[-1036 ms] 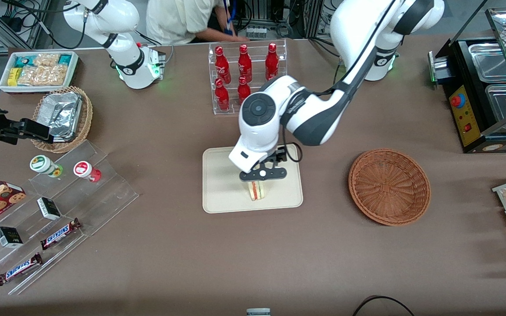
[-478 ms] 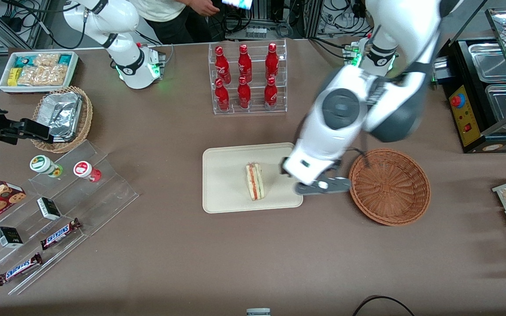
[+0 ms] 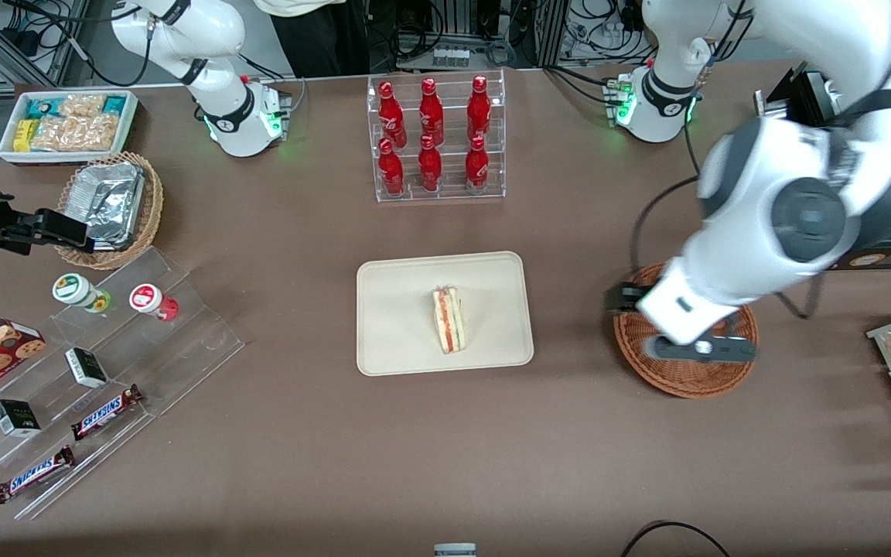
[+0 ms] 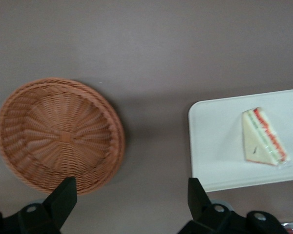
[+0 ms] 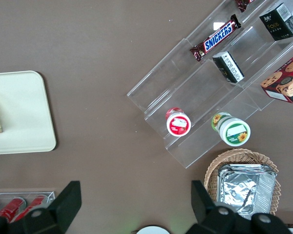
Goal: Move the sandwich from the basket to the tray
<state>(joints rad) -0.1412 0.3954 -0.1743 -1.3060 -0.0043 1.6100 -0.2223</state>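
Front view: triangular sandwich [image 3: 449, 319] lies on smooth tray [image 3: 391, 333]; wide-spread, empty pincer [image 3: 699, 350] above woven basket [image 3: 635, 352].

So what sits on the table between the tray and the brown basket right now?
Nothing: only bare brown tabletop separates the tray from the basket in the front view. The open gripper hangs over the basket, and the sandwich lies on the tray.

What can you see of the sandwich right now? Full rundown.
The sandwich is a small triangular wedge of pale white bread with red-orange and pale filling layers showing along its cut edge. It looks intact and lies on the cream tray, nearer the front camera than the tray's middle. Only the tray touches it. The claw hangs open and empty above the woven basket, well clear of it.
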